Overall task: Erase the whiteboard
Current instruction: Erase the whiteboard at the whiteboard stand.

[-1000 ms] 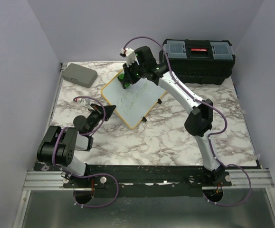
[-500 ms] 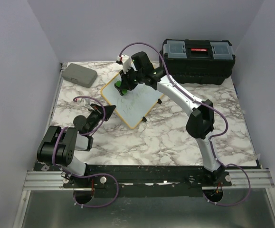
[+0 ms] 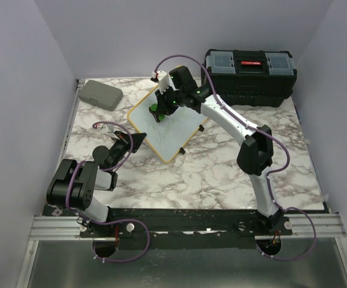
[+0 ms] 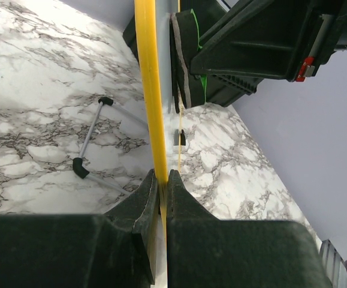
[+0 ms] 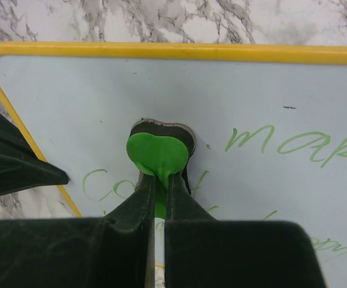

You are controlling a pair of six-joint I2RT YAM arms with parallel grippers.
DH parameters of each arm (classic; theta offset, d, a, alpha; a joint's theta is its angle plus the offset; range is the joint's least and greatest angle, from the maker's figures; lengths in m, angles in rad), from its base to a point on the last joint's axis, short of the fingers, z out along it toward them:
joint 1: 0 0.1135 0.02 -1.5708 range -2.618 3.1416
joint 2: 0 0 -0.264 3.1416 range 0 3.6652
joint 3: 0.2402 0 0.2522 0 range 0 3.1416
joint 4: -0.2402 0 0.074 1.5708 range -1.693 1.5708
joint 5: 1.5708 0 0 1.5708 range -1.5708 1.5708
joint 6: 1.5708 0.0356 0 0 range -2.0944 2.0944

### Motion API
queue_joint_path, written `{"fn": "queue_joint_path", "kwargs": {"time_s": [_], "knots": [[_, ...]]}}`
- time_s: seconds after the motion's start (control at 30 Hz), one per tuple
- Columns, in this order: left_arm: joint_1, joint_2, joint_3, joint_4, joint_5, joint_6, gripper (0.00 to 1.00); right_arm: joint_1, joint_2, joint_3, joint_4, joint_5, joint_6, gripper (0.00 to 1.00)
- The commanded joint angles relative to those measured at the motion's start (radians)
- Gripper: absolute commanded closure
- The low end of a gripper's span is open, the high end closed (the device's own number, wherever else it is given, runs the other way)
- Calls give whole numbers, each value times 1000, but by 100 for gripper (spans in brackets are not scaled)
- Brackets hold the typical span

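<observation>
**Erasing under way, with most of the writing left to clear**

The whiteboard [image 3: 174, 139] is lying at an angle in the middle of the marble table [image 3: 215, 174]. The left gripper [image 4: 162, 180] is pinching its yellowish frame, fingers closed tight on the near-left edge. The right gripper [image 5: 159, 189] is clamping a green eraser [image 5: 158, 155] and pressing its pad onto the board's far-left part. Around the pad the surface is looking clean, but green writing [image 5: 281, 144] is showing to its right and below it, so I am judging the job as barely begun. The left fingers are sitting close to the lower-left lettering and may be crowding the strokes there. A black toolbox [image 3: 250, 75] and a grey case [image 3: 100, 94] are standing apart from the board, not obstructing.
</observation>
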Motion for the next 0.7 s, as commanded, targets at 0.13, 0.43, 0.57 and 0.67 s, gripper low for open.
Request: {"fn": "queue_joint_path", "kwargs": {"time_s": [0.13,0.43,0.57,0.67], "knots": [[-20,-4,1,-18,78,65,100,-15,-11,-45,-47,64,13,99],[-20,-11,6,-26,79,65,100,-32,-4,-21,-30,126,39,99],[-20,-11,5,-26,80,66,100,-32,-13,-43,-27,73,28,99],[-20,-7,4,-22,79,65,100,-28,-26,-72,-29,-55,3,99]]}}
